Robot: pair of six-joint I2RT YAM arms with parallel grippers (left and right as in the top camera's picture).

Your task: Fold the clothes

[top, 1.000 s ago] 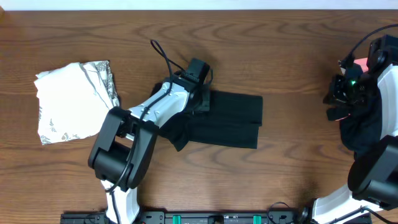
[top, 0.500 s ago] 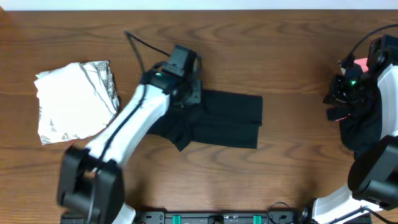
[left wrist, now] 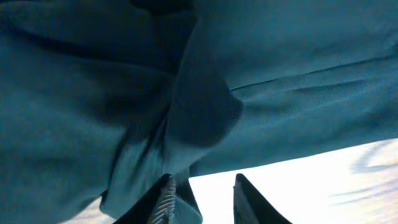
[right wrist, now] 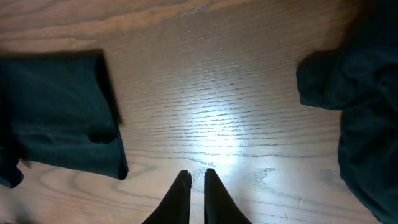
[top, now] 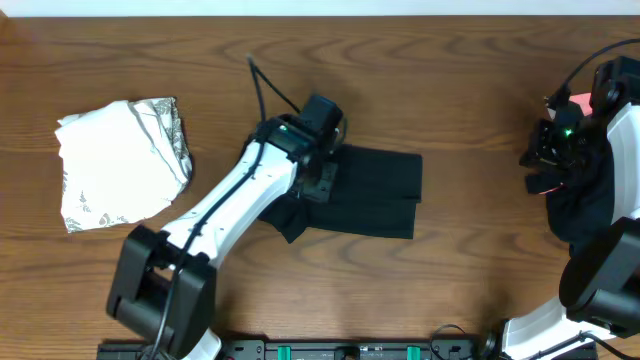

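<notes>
Clothes, overhead view: a folded black shirt (top: 370, 195) lies mid-counter (top: 450, 70). A folded white, grey-printed garment (top: 115, 165) lies well apart at the left. A black heap (top: 585, 205) sits at the right edge, with a pink piece (top: 578, 101) showing at its top.
Left arm, overhead view: the left arm (top: 240, 195) reaches across to the shirt's crumpled left end, with the left jaws down over the fabric.
Right arm, overhead view: the right arm (top: 605, 275) stands at the right edge, its wrist over the heap.
Left wrist view: the black shirt (left wrist: 186, 81) fills most of the frame in soft folds. The left jaws stand a little apart at the bottom edge with bright counter between them. The cloth's lower edge is just beside one finger, and nothing is clamped.
Right wrist view: the right jaws are nearly pressed together and empty, above bare counter (right wrist: 217, 93). The black shirt (right wrist: 59, 115) is at the left and the black heap (right wrist: 357, 106) at the right.
</notes>
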